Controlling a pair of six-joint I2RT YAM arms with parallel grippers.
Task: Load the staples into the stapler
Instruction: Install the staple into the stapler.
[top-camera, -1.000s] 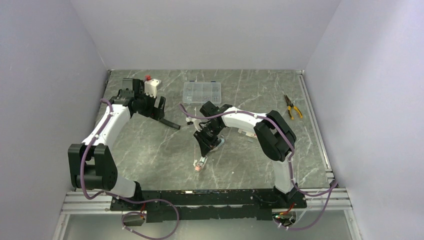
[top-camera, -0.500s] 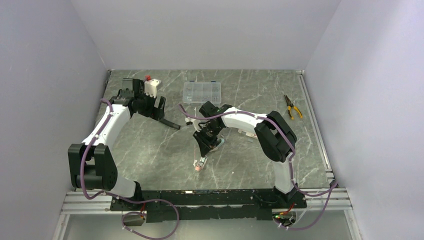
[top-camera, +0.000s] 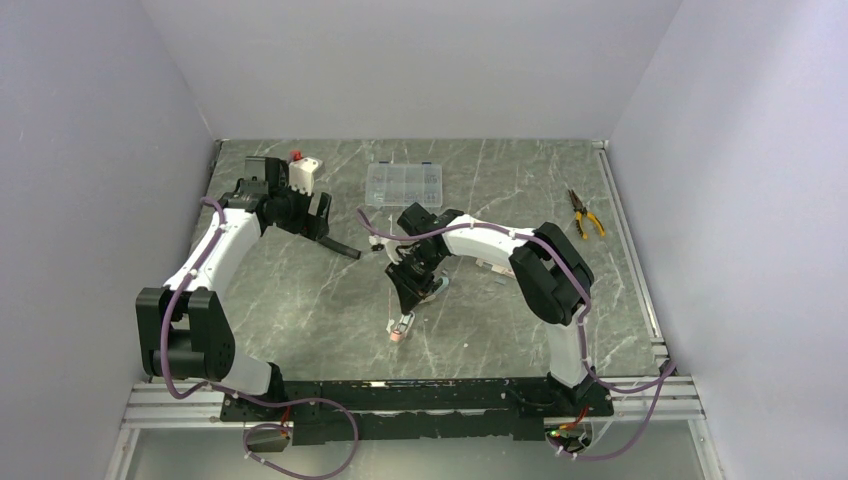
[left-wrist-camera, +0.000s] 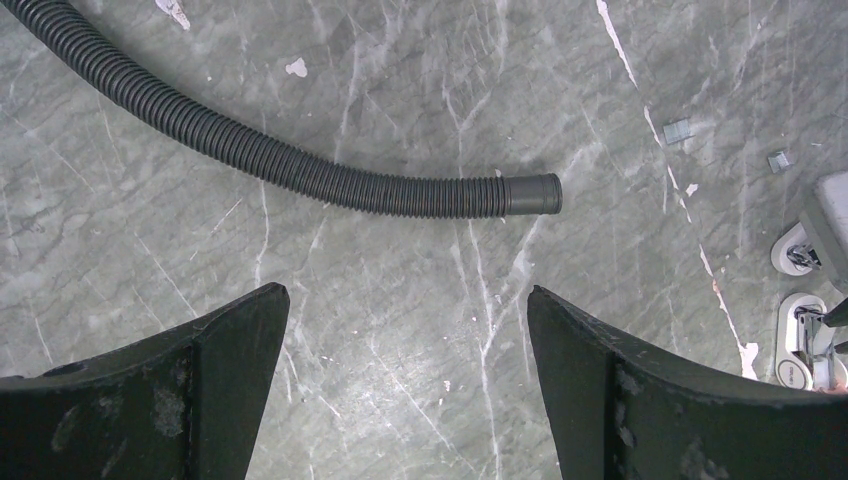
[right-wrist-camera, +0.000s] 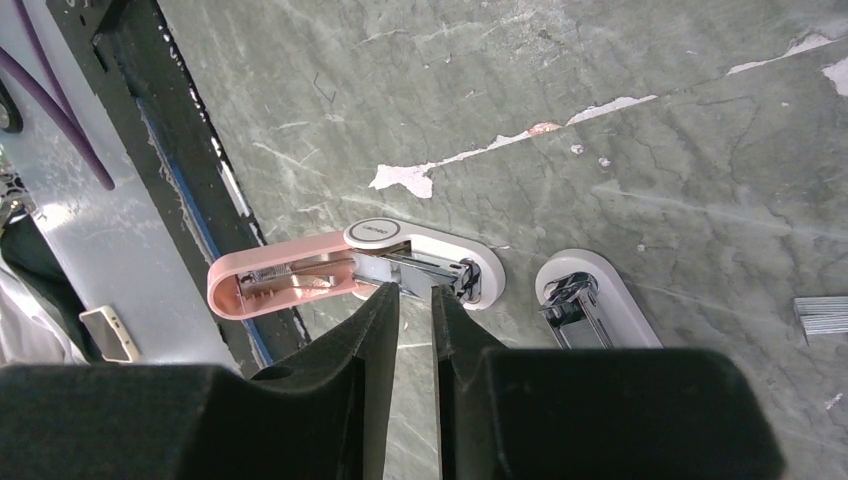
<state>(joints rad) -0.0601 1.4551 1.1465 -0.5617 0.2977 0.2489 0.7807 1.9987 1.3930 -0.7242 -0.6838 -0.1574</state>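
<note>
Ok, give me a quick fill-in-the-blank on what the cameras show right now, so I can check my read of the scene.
1. The left gripper hangs with its jaws ___ near the end of the black hose.
2. The stapler by the right gripper lies opened, its swung-out lid coloured ___.
3. Beside it lies a second stapler, its body coloured ___.
4. The pliers near the table's right edge have ___ handles.
Missing words: open; pink; white; yellow.
</note>
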